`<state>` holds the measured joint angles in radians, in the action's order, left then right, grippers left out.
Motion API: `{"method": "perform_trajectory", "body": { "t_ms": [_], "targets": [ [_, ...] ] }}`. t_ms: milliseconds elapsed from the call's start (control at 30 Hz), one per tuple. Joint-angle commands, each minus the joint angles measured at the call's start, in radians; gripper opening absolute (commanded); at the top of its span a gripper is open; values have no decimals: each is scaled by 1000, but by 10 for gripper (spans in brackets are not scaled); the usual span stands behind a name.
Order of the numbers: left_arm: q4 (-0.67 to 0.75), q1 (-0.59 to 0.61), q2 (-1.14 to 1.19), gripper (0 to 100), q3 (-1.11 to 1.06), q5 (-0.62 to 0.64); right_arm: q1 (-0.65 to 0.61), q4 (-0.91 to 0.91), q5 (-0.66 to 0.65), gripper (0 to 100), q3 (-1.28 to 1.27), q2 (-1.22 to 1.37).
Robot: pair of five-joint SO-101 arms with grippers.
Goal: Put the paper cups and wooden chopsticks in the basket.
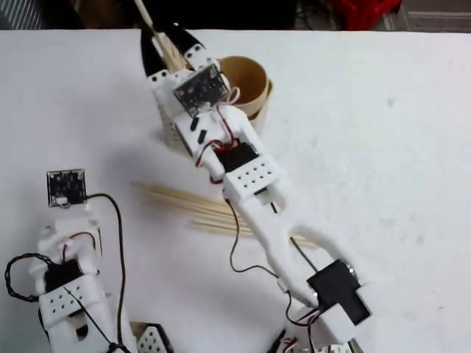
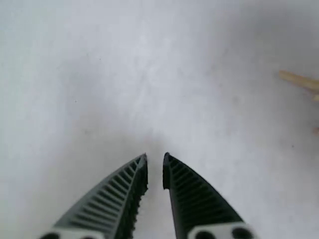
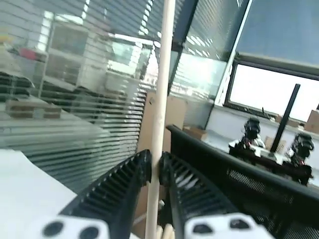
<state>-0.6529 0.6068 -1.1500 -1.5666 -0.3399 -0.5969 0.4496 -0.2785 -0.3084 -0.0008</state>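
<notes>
A white table spreads out plain and matte. Beyond its far edge the floor is dark, and a red object sits there toward the right side. The room behind has slatted blinds over glass, a bright window beside them, a brown cardboard sheet standing upright, and a black mesh chair back nearer.

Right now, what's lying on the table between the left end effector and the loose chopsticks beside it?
Nothing: the left wrist view shows bare white table from the left end effector to the nearest chopstick tip.
</notes>
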Motion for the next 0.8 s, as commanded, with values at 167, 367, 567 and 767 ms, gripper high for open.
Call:
{"method": "perform_trajectory", "body": {
  "t_ms": [167, 367, 567, 767],
  "targets": [
    [23, -15, -13, 76, 3, -9, 35, -54, 12, 153, -5, -13],
    [23, -15, -13, 76, 3, -9, 35, -97, 11, 104, 2, -16],
    [23, -15, -13, 76, 3, -9, 30, -440, 11, 34, -37, -203],
    [23, -15, -13, 76, 3, -9, -25, -958, 11, 25, -218, -549]
  ]
}}
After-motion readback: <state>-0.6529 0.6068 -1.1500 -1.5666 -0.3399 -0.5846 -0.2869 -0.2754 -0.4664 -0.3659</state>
